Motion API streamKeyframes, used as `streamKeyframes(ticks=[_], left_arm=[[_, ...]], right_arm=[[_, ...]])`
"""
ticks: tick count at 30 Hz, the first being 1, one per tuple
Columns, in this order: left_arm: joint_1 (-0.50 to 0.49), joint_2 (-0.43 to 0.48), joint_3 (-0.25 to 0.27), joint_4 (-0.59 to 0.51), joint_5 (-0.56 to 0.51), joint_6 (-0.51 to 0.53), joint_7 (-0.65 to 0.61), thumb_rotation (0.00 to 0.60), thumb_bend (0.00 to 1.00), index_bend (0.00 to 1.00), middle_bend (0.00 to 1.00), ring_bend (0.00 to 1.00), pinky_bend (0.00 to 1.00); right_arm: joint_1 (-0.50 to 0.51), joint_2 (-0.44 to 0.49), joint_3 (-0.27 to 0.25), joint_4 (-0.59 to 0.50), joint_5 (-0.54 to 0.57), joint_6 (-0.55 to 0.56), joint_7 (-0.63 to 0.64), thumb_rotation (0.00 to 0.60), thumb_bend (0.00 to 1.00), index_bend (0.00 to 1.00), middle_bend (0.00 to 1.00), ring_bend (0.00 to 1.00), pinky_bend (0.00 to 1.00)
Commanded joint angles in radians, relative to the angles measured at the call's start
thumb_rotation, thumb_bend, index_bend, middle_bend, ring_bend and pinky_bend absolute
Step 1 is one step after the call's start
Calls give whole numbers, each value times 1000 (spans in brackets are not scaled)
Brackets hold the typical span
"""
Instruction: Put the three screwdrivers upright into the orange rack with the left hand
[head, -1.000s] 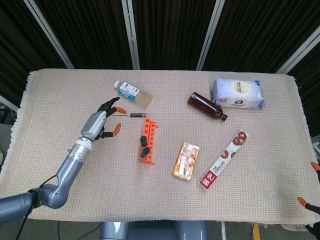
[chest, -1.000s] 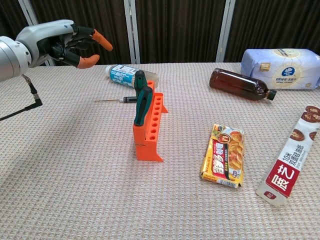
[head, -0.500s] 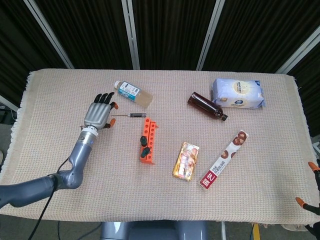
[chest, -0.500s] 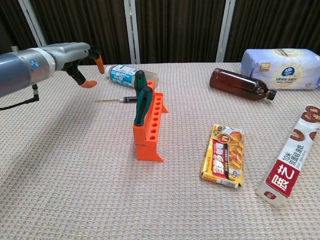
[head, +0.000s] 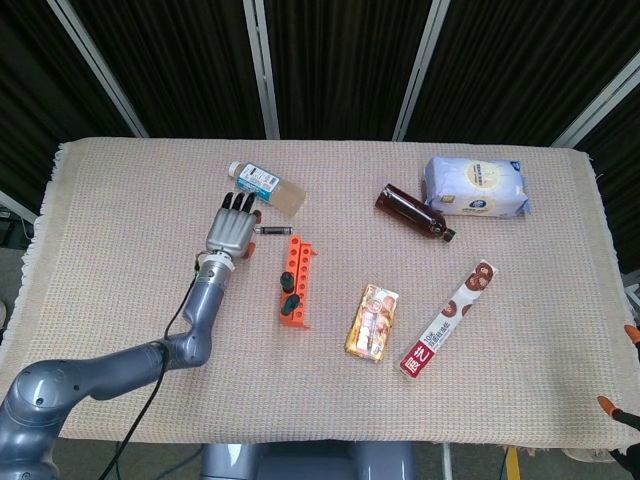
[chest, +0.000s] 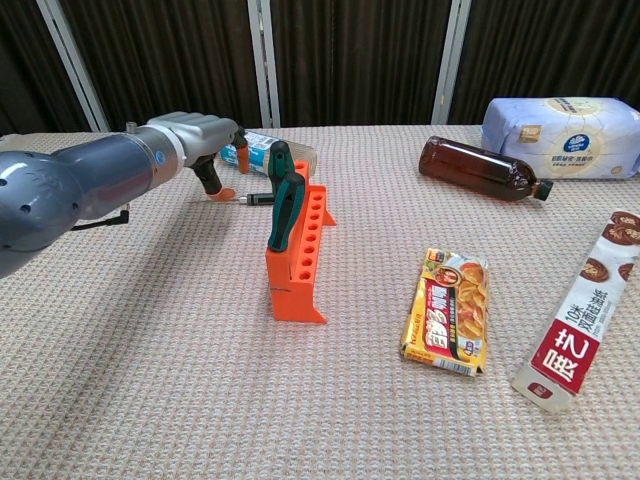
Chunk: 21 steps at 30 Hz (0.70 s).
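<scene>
The left hand's fingers (chest: 213, 178) curl downward, their orange tips over the thin shaft of the loose screwdriver (head: 270, 230), which lies flat on the table cloth (head: 120, 250). From the chest view 1 orange tip sits right at the shaft, but I cannot tell whether it is actually pinching it or only touching. The fingers are bunched fairly close together, not splayed. The left hand (head: 229, 231) itself hangs palm-down, with its grey forearm running back toward 7 o'clock across the cloth.

Just at 1 o'clock from the hand lies a clear bottle (head: 266, 188) with a blue label, on its side. At 4 o'clock from the hand stands the orange rack (head: 295, 280), and 2 screwdrivers (chest: 283, 202) with dark green-and-black handles are upright in its near end.

Farther toward 3 o'clock lie a brown bottle (head: 413, 212), a white-and-blue tissue pack (head: 476, 187), a yellow snack packet (head: 373, 321) and a long red-and-white biscuit pack (head: 449, 318).

Of the right hand (head: 622, 410), only a couple of orange fingertips peek in at the lower right edge of the head view; how they are set, I cannot tell.
</scene>
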Motion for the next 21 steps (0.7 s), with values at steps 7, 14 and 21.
streamKeyframes(ticks=[7,14,21], left_arm=[[-57,-56,-42,109,-137,-115,66,600,457,236,0,0,0],[-81,-50,-47,118,-227,-156,106,600,688,205,0,0,0],[-92,-60,-44,144,-256,-174,96,600,686,165,0,0,0]], right_arm=[[-9,14,0,-22,4,11,-8,600,0,91,0,0,0],[-12,19,-1,-32,7,14,-17,600,0,91,0,0,0],[-16,23,-4,-39,7,14,-17,600,0,94,0,0,0]])
